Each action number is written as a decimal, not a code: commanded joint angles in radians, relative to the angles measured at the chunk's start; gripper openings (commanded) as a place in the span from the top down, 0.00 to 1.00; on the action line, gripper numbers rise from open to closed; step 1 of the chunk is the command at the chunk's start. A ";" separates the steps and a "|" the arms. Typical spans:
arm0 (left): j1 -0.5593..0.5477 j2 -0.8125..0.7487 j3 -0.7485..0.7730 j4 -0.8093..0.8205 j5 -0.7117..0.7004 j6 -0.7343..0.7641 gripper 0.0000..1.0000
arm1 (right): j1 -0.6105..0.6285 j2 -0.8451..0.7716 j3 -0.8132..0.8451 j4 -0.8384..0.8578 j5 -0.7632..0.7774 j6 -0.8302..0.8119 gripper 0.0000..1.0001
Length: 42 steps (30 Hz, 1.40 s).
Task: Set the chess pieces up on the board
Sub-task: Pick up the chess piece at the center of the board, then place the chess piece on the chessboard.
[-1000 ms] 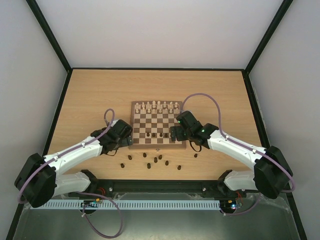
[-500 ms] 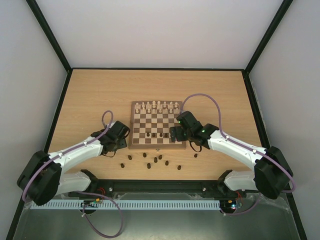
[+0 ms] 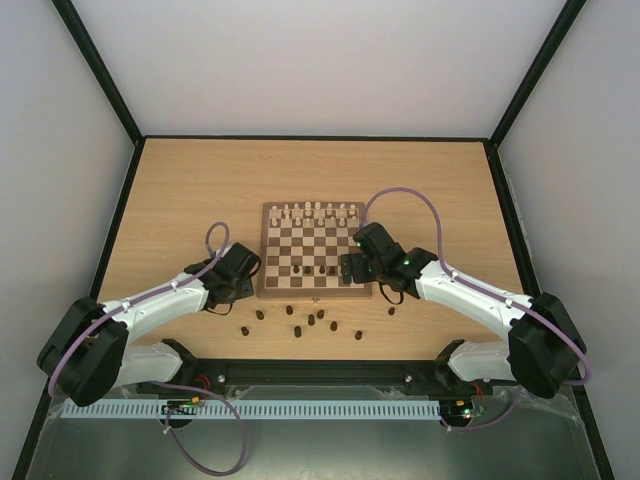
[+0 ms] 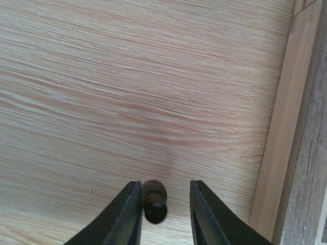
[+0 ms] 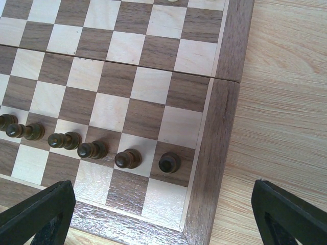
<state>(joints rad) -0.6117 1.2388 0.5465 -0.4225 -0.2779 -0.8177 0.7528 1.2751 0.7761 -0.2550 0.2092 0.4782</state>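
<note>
My left gripper [image 4: 164, 191] sits low over the counter [image 4: 127, 92], just off the left edge of the board [image 4: 286, 127]. Its jaws are apart, and one dark piece [image 4: 154, 201] is between them. The left finger [image 4: 127, 217] looks to be touching the piece or very nearly so. On the other side I can see a sliver of counter between the piece and the right finger [image 4: 207, 217], so nothing is clamped. From overhead, this left gripper [image 3: 243, 274] is beside the board's near-left corner.

My right gripper [image 5: 162, 194] hangs over the near-right corner of the board [image 5: 225, 117]. Its jaws are spread wide, with only the two dark fingertips [image 5: 43, 214] showing at the bottom corners of the wrist view, and it holds nothing. Below it, six dark pieces [image 5: 127, 159] stand in a line along the second row from the near edge. The rightmost one [image 5: 168, 162] is on the last square before the border.

Overhead, the right gripper [image 3: 352, 268] is at the right side of the board [image 3: 300, 293]. The cream pieces [image 3: 315, 212] fill the far rows. Loose dark pieces [image 3: 311, 321] are scattered on the counter [image 3: 200, 190] between the board and the arm bases, and one [image 3: 391, 310] lies apart to the right.
</note>
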 commanded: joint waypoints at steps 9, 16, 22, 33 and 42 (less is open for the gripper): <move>0.006 0.031 -0.017 0.015 -0.002 0.005 0.82 | 0.002 -0.011 -0.014 -0.003 -0.007 -0.009 0.05; -0.002 0.006 0.025 -0.040 -0.016 0.013 0.94 | 0.002 -0.009 -0.014 -0.003 -0.008 -0.010 0.06; -0.045 -0.016 0.173 -0.138 -0.038 0.051 0.94 | 0.001 -0.004 -0.012 -0.003 -0.003 -0.009 0.06; -0.177 0.160 0.378 -0.124 -0.030 0.085 0.91 | 0.002 0.001 -0.012 -0.013 0.050 0.001 0.06; -0.190 0.260 0.397 -0.060 -0.008 0.101 0.91 | 0.002 0.008 -0.011 -0.015 0.059 0.001 0.06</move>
<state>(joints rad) -0.7940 1.4803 0.9154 -0.5045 -0.2916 -0.7326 0.7528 1.2755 0.7761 -0.2554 0.2474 0.4763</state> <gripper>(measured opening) 0.115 0.943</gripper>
